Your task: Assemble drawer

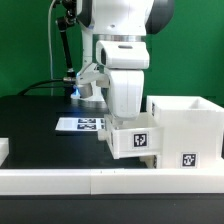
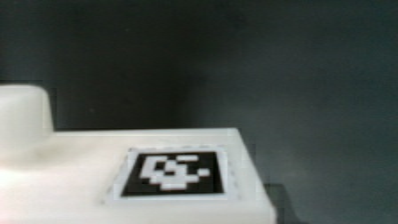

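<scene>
On the black worktop [image 1: 30, 110]: a white robot arm reaches down over white drawer parts, with a low white border wall [image 1: 60, 180] along the near edge.
Casing [image 1: 190, 125]: tall open white box at the exterior view's right, a square black-and-white tag on its near face.
Tray [image 1: 133, 138]: small tagged white piece directly under the arm, at the casing's left side.
Marker board [image 1: 80, 124]: flat tagged strip lying farther back, at the exterior view's left.
End effector [image 1: 125, 118]: down at the tray; whether its fingers are apart or clamped cannot be told.
Progress: hard to judge; whether the tray's far end is inside the casing cannot be told, and a second tray is not clearly seen.
Writing: none readable, only coded square patterns; the wrist view shows one tag [image 2: 173, 172] close up.
</scene>
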